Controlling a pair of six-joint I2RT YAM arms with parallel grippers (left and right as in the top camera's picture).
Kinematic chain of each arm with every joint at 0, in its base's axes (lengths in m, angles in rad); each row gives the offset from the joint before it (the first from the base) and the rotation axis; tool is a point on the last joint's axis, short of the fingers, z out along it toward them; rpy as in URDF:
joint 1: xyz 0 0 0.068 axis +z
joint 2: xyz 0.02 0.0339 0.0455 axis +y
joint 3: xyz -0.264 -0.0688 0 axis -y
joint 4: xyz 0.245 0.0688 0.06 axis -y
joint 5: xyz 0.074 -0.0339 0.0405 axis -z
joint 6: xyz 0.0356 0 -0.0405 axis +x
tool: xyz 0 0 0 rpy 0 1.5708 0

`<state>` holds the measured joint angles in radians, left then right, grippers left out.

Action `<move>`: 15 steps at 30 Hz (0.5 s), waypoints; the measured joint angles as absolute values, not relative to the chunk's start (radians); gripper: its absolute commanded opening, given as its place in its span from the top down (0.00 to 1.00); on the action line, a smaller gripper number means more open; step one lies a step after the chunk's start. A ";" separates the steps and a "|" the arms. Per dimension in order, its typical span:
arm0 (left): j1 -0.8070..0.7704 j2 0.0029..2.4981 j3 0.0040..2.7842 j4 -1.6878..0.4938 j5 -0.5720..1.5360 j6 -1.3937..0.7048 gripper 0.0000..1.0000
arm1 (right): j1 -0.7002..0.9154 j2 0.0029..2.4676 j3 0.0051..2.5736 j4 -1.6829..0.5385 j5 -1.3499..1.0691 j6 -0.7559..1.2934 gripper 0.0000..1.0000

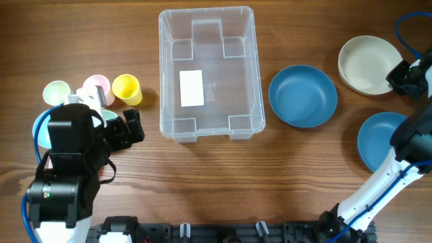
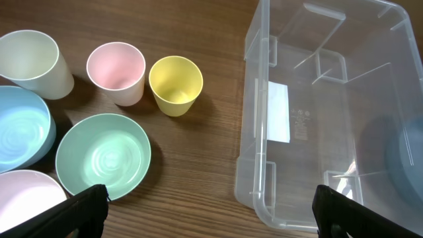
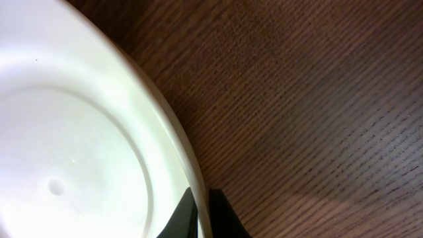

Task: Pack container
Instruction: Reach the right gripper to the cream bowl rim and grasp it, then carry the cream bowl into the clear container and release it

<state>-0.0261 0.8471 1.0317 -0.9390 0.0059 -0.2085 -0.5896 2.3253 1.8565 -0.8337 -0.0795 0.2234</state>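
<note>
Overhead: brown wood-grain table (image 1: pixel 216 175); clear container (image 1: pixel 216 67) stands centre far, blue bowl (image 1: pixel 303 96) just right of it.
Left wrist: left gripper (image 2: pixel 211 210) fingers spread wide above the table, container to the right, yellow cup (image 2: pixel 175 84) left.
Right wrist: right gripper (image 3: pixel 203 215) pinching the cream bowl (image 3: pixel 79 145) rim.

Setting: robotics lab bench. Evidence: brown wood-grain tabletop (image 1: pixel 202 175); black mounting rail (image 1: pixel 202 233) along near edge; white-and-black robot arm (image 1: pixel 378 185).
</note>
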 measured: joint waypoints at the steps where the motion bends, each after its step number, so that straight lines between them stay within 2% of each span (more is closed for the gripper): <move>1: -0.026 0.847 1.032 -0.939 0.006 -0.208 0.00 | -0.590 2.325 1.856 -0.834 -0.086 0.224 0.96; 8: -0.026 0.847 1.032 -0.939 0.006 -0.208 0.00 | -0.588 2.277 1.854 -0.852 -0.134 0.246 0.96; 15: -0.026 0.847 1.032 -0.939 0.006 -0.208 0.00 | -0.492 1.884 1.851 -0.943 -0.130 0.223 0.96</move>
